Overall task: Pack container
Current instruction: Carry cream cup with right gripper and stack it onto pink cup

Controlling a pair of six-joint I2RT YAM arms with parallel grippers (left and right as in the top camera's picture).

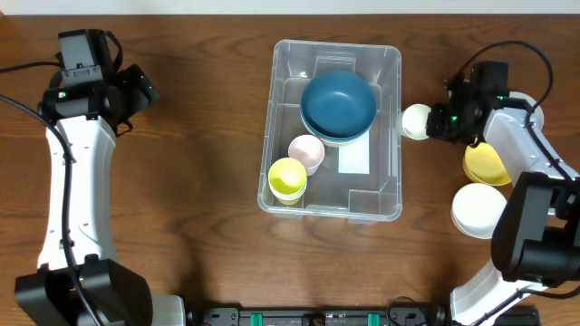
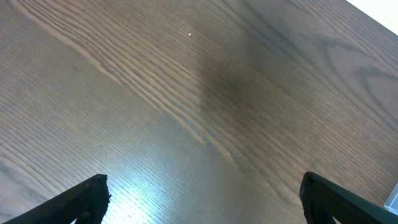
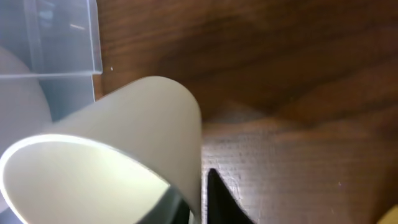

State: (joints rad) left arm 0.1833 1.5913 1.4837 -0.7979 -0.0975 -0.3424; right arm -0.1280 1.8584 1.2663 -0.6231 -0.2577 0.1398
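Right end effector (image 1: 431,121) pinches the wall of a cream cup (image 1: 416,121), with the container (image 1: 395,172) just to its left.

Whether the cup touches the container's clear wall cannot be told. In the wrist view the cup is cut off at the frame's bottom edge, and both dark fingers show. The container holds a blue bowl (image 1: 338,104), a pink cup (image 1: 306,152) and a yellow cup (image 1: 287,178). The right arm partly covers a yellow bowl (image 1: 483,165) and a white bowl (image 1: 476,210). The left end effector (image 2: 202,194) is spread wide over the worktop (image 2: 186,93), well apart from the container.
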